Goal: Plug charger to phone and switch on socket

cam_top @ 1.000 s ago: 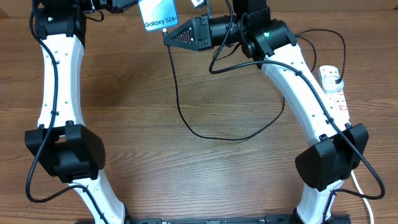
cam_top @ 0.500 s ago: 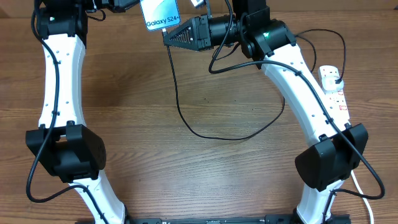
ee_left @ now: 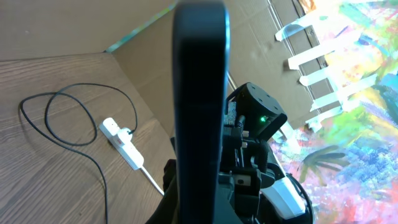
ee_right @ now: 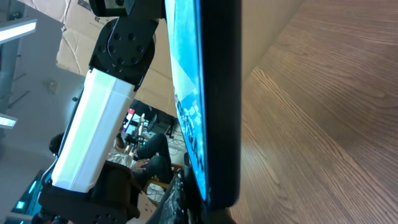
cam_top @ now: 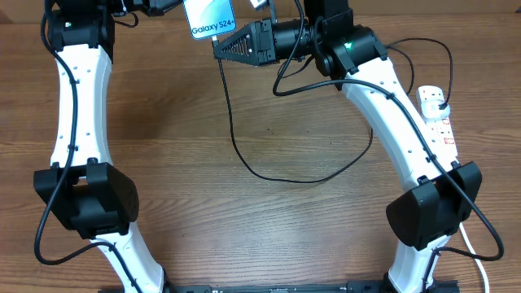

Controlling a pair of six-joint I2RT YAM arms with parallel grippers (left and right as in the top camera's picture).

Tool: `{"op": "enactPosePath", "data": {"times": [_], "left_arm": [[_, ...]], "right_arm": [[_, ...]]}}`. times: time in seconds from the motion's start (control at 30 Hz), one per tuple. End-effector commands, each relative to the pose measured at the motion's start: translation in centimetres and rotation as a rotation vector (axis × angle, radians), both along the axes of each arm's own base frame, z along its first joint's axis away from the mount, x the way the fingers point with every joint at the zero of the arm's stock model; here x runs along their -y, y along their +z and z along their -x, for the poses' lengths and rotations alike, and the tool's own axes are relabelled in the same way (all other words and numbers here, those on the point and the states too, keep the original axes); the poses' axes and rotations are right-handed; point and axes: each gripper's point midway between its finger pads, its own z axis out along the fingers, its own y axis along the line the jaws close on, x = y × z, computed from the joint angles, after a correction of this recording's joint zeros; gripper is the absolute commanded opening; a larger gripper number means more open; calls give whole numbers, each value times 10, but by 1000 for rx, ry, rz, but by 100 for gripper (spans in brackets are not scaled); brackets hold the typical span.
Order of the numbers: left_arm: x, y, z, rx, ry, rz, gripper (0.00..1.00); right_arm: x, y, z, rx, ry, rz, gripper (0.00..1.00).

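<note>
My left claw (cam_top: 172, 6) is clamped on the slim blue-screened smartphone (cam_top: 209, 18), aloft at the far side. My right claw (cam_top: 221, 47) pinches the tip of the thin black charger cable (cam_top: 234, 134), just below the handset. Advised: square connector to port, push straight, no twisting.

This looks like a robot lab or workshop, not a home. Two white and black robot arms, the left arm (cam_top: 77, 98) and the right arm (cam_top: 391, 110), stand at the near edge of a big wooden table (cam_top: 187, 163). Brown cardboard (ee_left: 81, 25) stands like a wall at the far side. Strips of white tape (ee_left: 317, 53) are stuck on it, next to a bright painted sheet (ee_left: 367, 93). A long lamp (ee_right: 15, 30) shines up high.
</note>
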Motion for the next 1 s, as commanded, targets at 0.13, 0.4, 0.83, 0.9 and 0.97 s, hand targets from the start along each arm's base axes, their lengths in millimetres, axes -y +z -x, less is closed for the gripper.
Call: {"op": "enactPosePath", "data": {"times": [0.13, 0.4, 0.83, 0.9, 0.97], "left_arm": [[7, 14, 15, 14, -51, -2, 4], [7, 14, 15, 15, -51, -3, 4], [7, 14, 15, 23, -51, -3, 4], [7, 14, 15, 31, -51, -4, 4], [7, 14, 15, 36, -51, -5, 4]], "right_arm": [[0, 3, -9, 32, -41, 5, 4], [5, 3, -13, 32, -53, 5, 4], [8, 4, -15, 35, -56, 2, 4], [9, 6, -15, 41, -50, -5, 4], [10, 7, -15, 44, -47, -9, 4]]}}
